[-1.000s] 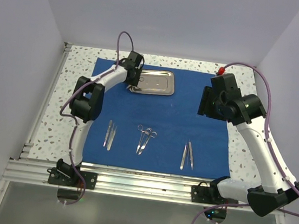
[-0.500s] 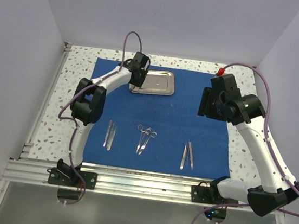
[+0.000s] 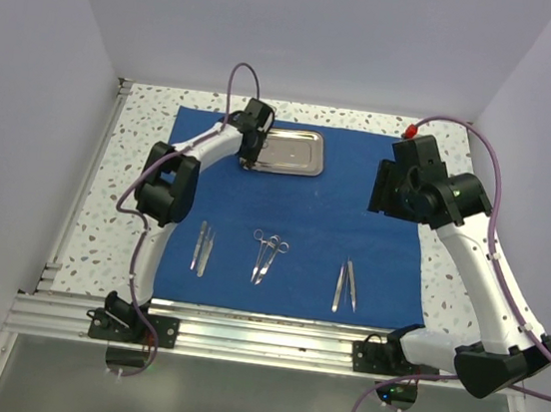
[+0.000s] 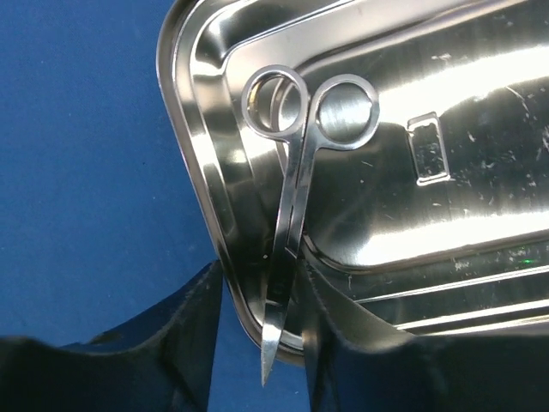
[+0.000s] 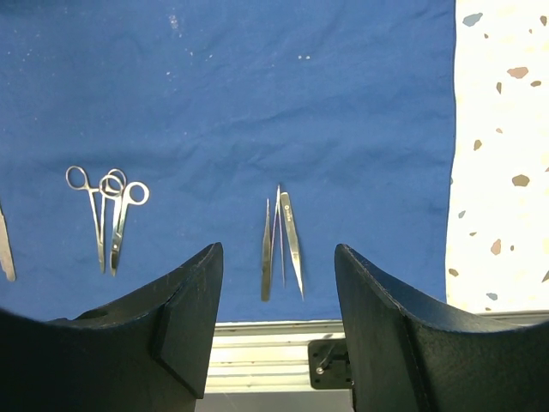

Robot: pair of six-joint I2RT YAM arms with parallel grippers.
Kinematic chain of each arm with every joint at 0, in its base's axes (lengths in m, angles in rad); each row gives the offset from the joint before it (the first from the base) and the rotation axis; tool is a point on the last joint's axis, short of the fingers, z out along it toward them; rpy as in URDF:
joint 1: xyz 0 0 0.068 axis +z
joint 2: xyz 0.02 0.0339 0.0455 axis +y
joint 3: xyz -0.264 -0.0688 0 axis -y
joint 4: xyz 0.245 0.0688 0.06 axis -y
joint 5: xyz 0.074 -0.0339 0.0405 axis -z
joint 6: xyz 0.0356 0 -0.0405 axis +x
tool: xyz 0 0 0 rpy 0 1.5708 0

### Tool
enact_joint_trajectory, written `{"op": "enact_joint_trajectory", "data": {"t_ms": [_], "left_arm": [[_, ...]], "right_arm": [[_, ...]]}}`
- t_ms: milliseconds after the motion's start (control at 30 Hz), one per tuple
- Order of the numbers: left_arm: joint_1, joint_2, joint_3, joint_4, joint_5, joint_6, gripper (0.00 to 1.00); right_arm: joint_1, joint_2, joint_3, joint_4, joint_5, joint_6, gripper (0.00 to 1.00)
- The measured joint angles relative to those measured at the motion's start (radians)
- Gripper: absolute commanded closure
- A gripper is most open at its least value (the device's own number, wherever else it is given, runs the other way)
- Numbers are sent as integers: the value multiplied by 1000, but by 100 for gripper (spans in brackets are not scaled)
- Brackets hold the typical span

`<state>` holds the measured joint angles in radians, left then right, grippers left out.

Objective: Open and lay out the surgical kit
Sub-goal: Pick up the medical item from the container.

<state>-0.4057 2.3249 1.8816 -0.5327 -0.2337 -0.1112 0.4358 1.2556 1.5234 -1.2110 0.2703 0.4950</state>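
Both spread, left fingers [image 4: 184, 348] astride scissors [image 4: 292, 215] in steel tray [image 4: 480, 172], right fingers [image 5: 176, 330] above blue cloth [image 5: 257, 86]

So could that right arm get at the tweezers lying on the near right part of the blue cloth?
Probably yes. The right pincer hangs open above the blue cloth, and in its wrist view the tweezers lie bare between its fingers, with nothing over them or between them and the pincer.

No letters, numbers or brand names are showing clearly enough to read in any view. The steel tray [image 4: 480, 197] is bearing a small rectangular mark [image 4: 426, 148] on its floor, but nothing inside it is coming through as legible text
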Motion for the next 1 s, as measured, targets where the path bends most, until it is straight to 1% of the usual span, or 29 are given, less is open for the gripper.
{"op": "enact_joint_trajectory", "data": {"t_ms": [67, 100, 167, 200, 633, 800, 1000], "left_arm": [[2, 5, 4, 2, -1, 1, 75], [3, 6, 5, 2, -3, 0, 86], [6, 6, 9, 8, -5, -1, 93], [8, 6, 10, 11, -2, -1, 99], [6, 5, 14, 7, -14, 0, 100], [4, 3, 80, -64, -37, -9, 100], [4, -86, 109, -95, -52, -35, 100]], "right_arm": [[-6, 0, 0, 0, -1, -6, 41], [-8, 0, 0, 0, -2, -7, 41], [-13, 0, 0, 2, -4, -10, 41], [-15, 0, 0, 2, -4, -11, 41], [-34, 10, -21, 43, -42, -18, 41], [-40, 11, -34, 66, -59, -19, 41], [-45, 11, -75, 100, -89, -25, 41]]}}
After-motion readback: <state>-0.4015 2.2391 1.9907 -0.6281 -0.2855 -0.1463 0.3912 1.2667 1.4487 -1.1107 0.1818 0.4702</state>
